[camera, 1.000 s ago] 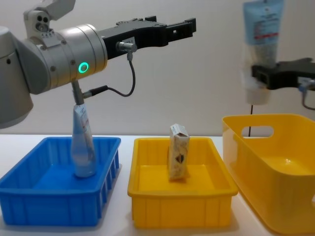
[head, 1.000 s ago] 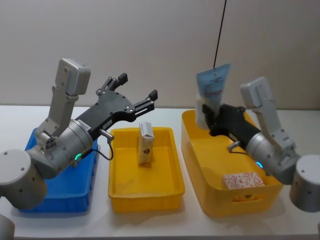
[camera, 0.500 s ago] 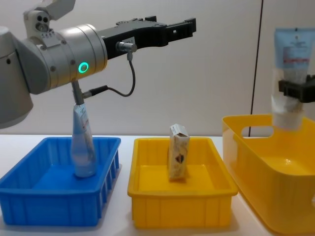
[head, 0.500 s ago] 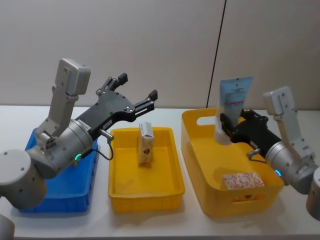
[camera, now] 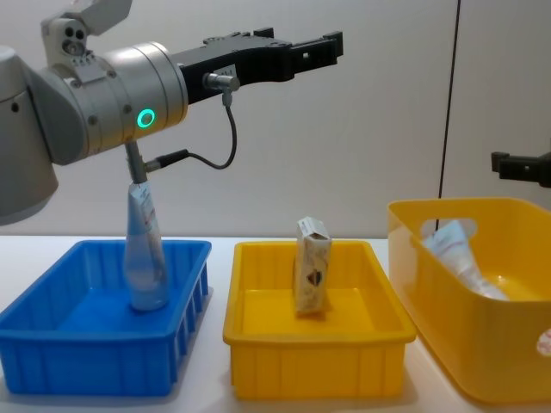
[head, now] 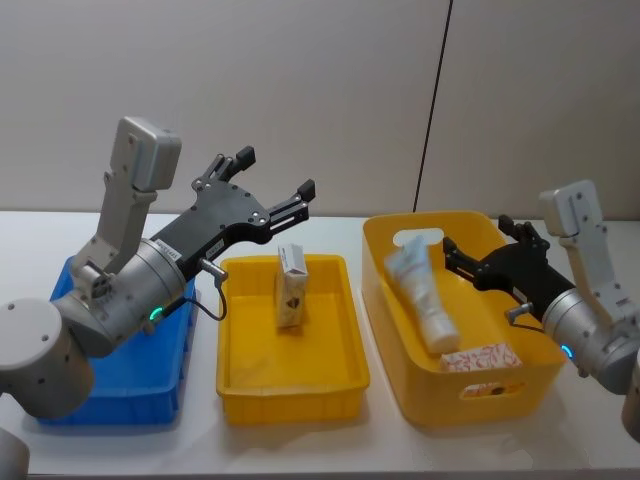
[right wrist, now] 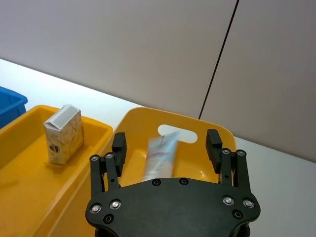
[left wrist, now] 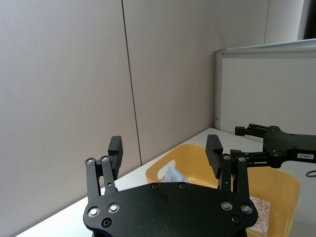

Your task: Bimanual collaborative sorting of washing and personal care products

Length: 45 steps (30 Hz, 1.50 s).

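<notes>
A pale-blue squeeze tube [head: 424,296] lies slanted inside the deep yellow tub [head: 400,375], also seen as the tube [camera: 455,253] and, blurred, the tube [right wrist: 160,155]. My right gripper [head: 474,233] hovers open just above it, holding nothing. A white carton with red print [head: 484,359] lies in the same tub. Another carton [head: 291,286] stands upright in the shallow yellow tray [head: 290,398]. A second tube [camera: 145,254] stands in the blue bin [camera: 95,366]. My left gripper [head: 277,170] is raised, open and empty, above the tray.
The blue bin, yellow tray and yellow tub stand side by side on a white table [head: 30,235] in front of a grey wall. A thin dark seam [head: 432,110] runs down the wall behind the tub.
My right gripper carried the tube to the right and down over the tub, then opened. The tube dropped into the tub. The left arm has not moved.
</notes>
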Each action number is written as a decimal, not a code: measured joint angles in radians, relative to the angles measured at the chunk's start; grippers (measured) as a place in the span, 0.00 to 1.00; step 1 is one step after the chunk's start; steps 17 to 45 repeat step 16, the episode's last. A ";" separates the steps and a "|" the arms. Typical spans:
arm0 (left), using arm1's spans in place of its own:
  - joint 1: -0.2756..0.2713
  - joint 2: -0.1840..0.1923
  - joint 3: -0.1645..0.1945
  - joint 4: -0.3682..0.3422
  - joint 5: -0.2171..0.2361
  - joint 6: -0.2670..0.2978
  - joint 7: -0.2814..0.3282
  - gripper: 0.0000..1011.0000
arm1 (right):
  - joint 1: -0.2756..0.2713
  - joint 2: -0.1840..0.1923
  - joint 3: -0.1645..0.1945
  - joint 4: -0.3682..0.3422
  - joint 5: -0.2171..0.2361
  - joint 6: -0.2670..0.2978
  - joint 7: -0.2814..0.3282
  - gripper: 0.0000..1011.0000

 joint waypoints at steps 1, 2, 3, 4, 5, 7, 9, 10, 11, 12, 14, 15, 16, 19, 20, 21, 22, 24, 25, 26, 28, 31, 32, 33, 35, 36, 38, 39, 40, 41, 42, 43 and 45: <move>0.000 0.000 0.000 0.000 0.000 0.000 0.000 0.99 | -0.001 0.000 0.001 0.000 0.000 0.000 0.000 0.97; 0.000 0.000 0.000 0.000 0.000 0.000 0.000 0.99 | -0.001 0.000 0.002 0.001 0.000 0.000 0.000 0.98; 0.000 0.000 0.000 0.000 0.000 0.000 0.000 0.99 | -0.001 0.000 0.002 0.001 0.000 0.000 0.000 0.99; 0.000 0.000 0.000 0.000 0.000 0.000 0.000 0.99 | -0.002 0.000 0.002 0.001 0.000 0.000 -0.001 0.99; 0.000 0.000 0.000 0.000 0.000 0.000 0.000 0.99 | -0.002 0.000 0.003 0.002 0.000 0.000 -0.001 0.99; 0.000 0.000 0.000 0.000 0.000 0.000 0.000 0.99 | -0.003 0.001 0.004 0.002 0.001 -0.001 -0.001 0.99; 0.000 0.000 0.000 0.000 0.000 0.000 0.000 0.99 | -0.003 0.001 0.005 0.002 0.001 -0.001 -0.001 0.99; 0.000 0.000 0.000 0.000 0.000 0.000 0.000 0.99 | -0.003 0.001 0.005 0.003 0.001 -0.001 -0.001 0.99; 0.000 0.000 0.000 0.000 0.000 0.000 0.000 0.99 | -0.003 0.001 0.006 0.003 0.001 -0.001 -0.002 0.99; 0.000 0.000 0.000 0.000 0.000 0.000 0.000 0.99 | -0.004 0.001 0.006 0.003 0.001 -0.001 -0.002 0.99; 0.000 0.000 0.000 0.000 0.000 0.000 0.000 0.99 | -0.004 0.001 0.007 0.003 0.001 -0.001 -0.002 0.99; 0.000 0.000 0.000 0.000 0.000 0.000 0.000 0.99 | -0.004 0.001 0.007 0.003 0.001 -0.001 -0.002 0.99; 0.000 0.000 0.000 0.000 0.000 0.000 0.000 0.99 | -0.004 0.002 0.007 0.003 0.001 -0.001 -0.002 0.99; 0.000 0.000 0.000 0.000 0.000 0.000 0.000 0.99 | -0.004 0.002 0.007 0.003 0.001 -0.001 -0.002 0.99; 0.000 0.000 0.000 0.000 0.000 0.000 0.000 0.99 | -0.004 0.002 0.007 0.003 0.001 -0.001 -0.002 0.99; 0.000 0.000 0.000 0.000 0.000 0.000 0.000 0.99 | -0.004 0.002 0.007 0.003 0.001 -0.001 -0.002 0.99; 0.000 0.000 0.000 0.000 0.000 0.000 0.000 0.99 | -0.004 0.002 0.007 0.003 0.001 -0.001 -0.002 0.99; 0.000 0.000 0.000 0.000 0.000 0.000 0.000 0.99 | -0.004 0.002 0.007 0.003 0.001 -0.001 -0.002 0.99; 0.000 0.000 0.000 0.000 0.000 0.000 0.000 0.99 | -0.004 0.002 0.007 0.003 0.001 -0.001 -0.002 0.99; 0.000 0.000 0.000 0.000 0.000 0.000 0.000 0.99 | -0.004 0.002 0.007 0.003 0.001 -0.001 -0.002 0.99; 0.000 0.000 0.000 0.000 0.000 0.000 0.000 0.99 | -0.004 0.002 0.007 0.003 0.001 -0.001 -0.002 0.99; 0.000 0.000 0.000 0.000 0.000 0.000 0.000 0.99 | -0.004 0.002 0.007 0.003 0.001 -0.001 -0.002 0.99; 0.000 0.000 0.000 0.000 0.000 0.000 0.000 0.99 | -0.004 0.002 0.007 0.003 0.001 -0.001 -0.002 0.99; 0.000 0.000 0.000 0.000 0.000 0.000 0.000 0.99 | -0.004 0.002 0.007 0.003 0.001 -0.001 -0.002 0.99; 0.000 0.000 0.000 0.000 0.000 0.000 0.000 0.99 | -0.004 0.002 0.007 0.003 0.001 -0.001 -0.002 0.99; 0.000 0.000 0.000 0.000 0.000 0.000 0.000 0.99 | -0.004 0.002 0.007 0.003 0.001 -0.001 -0.002 0.99; 0.000 0.000 0.000 0.000 0.000 0.000 0.000 0.99 | -0.004 0.002 0.007 0.003 0.001 -0.001 -0.002 0.99; 0.000 0.000 0.000 0.000 0.000 0.000 0.000 0.99 | -0.004 0.002 0.007 0.003 0.001 -0.001 -0.002 0.99; 0.000 0.000 0.000 0.000 0.000 0.000 0.000 0.99 | -0.004 0.002 0.007 0.003 0.001 -0.001 -0.002 0.99; 0.000 0.000 0.000 0.000 0.000 0.000 0.000 0.99 | -0.004 0.002 0.007 0.003 0.001 -0.001 -0.002 0.99; 0.000 0.000 0.000 0.000 0.000 0.000 0.000 0.99 | -0.004 0.002 0.007 0.003 0.001 -0.001 -0.002 0.99; 0.000 0.000 0.000 0.000 0.000 0.000 0.000 0.99 | -0.004 0.002 0.007 0.003 0.001 -0.001 -0.002 0.99; 0.000 0.000 0.000 0.000 0.000 0.000 0.000 0.99 | -0.004 0.002 0.007 0.003 0.001 -0.001 -0.002 0.99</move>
